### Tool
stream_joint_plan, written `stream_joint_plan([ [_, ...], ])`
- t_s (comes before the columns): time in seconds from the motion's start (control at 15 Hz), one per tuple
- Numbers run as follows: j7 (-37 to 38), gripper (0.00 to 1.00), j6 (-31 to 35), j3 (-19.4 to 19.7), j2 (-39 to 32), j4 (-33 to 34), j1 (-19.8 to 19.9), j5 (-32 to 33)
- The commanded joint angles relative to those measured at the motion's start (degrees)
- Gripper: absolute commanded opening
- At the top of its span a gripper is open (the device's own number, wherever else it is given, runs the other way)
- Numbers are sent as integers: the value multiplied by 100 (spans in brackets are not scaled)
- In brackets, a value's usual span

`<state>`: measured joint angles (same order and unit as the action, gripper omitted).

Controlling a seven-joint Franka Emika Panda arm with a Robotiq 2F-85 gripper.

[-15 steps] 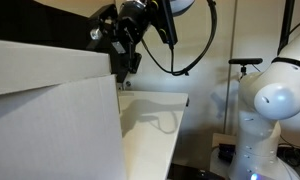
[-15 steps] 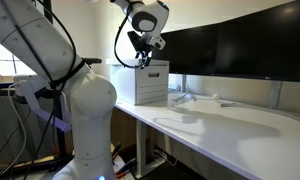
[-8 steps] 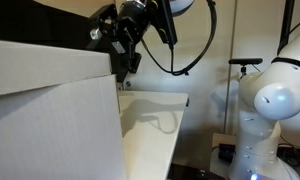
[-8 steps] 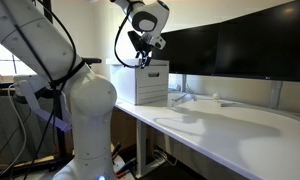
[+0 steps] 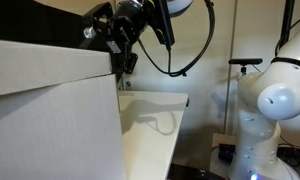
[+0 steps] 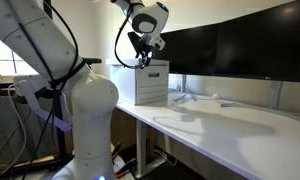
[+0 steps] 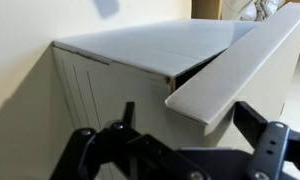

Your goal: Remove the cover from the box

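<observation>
The large white box (image 5: 60,130) fills the left of an exterior view and stands small at the table's far end in the other (image 6: 150,88). The white cover (image 5: 50,65) lies on top of it (image 6: 152,65). My gripper (image 5: 121,68) hangs at the cover's corner (image 6: 145,62). In the wrist view the cover (image 7: 240,60) runs as a tilted white slab above the box side (image 7: 90,100), with a dark gap under it. My gripper (image 7: 190,112) is open, its black fingers standing either side of the slab's lower end with space on both sides.
The white table (image 6: 230,125) (image 5: 155,120) stretches forward from the box. Black panels (image 6: 240,50) line the wall behind it. My white arm base (image 6: 85,110) stands in front. In one exterior view it stands at the right.
My gripper has shifted slightly left along the cover's corner. The box and cover look unmoved.
</observation>
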<state>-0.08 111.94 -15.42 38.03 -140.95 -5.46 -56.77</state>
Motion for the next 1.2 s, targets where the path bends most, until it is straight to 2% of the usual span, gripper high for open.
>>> stream_joint_plan([
  [0.0, 26, 100, 212, 141, -141, 44, -172, -203],
  [0.33, 42, 100, 162, 259, -124, 27, -233, -305],
  [0.8, 47, 100, 152, 146, -159, 36, -411, -574],
  [0.87, 107, 75, 140, 137, -140, 22, -419, -585],
  [0.93, 127, 73, 126, 134, -104, 11, -416, -541],
  [1.13, 155, 55, 85, 182, 23, -59, -384, -462],
])
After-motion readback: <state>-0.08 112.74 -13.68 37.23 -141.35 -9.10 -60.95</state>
